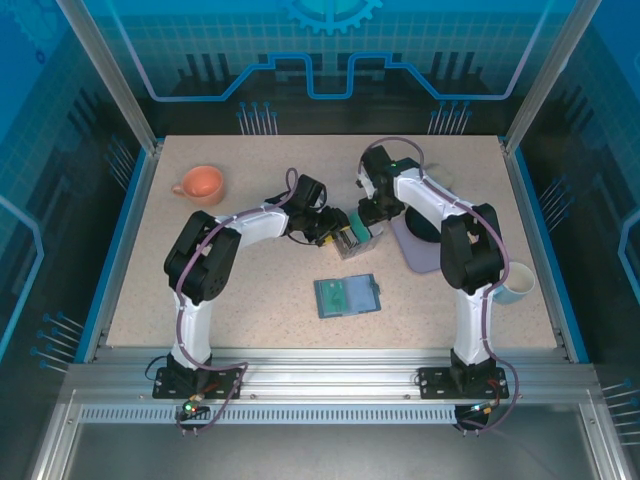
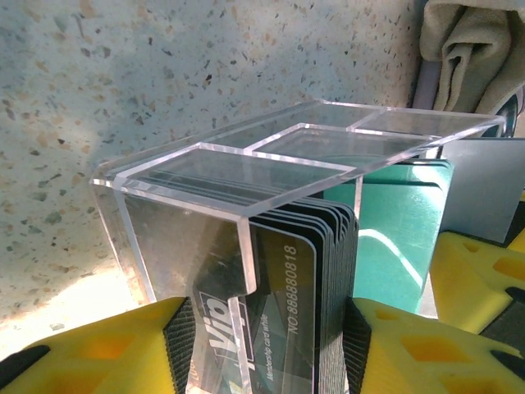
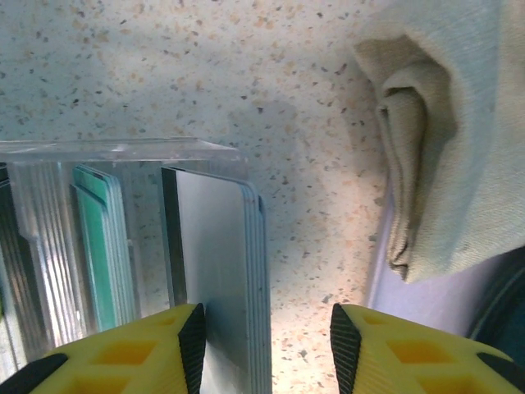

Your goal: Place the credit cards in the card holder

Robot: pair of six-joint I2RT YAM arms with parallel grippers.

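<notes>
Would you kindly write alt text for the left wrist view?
A clear plastic box holds an upright stack of dark credit cards, flanked by yellow fingers of the left gripper. Teal cards stand behind, on a speckled table.

The box point(image 1: 357, 240) at mid-table is hemmed in by the left gripper point(image 2: 271, 353) and right gripper point(image 3: 264, 353), and a cloth point(image 3: 443, 139) lies near its right side. The card holder point(image 1: 347, 296) has bare table point(image 1: 260, 310) all round it and open room above.

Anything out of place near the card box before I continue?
Nothing stands out. The credit cards sit in tidy stacks inside the clear box, none spilled; the card holder lies open on the table. A crumpled cloth sits close by.
</notes>
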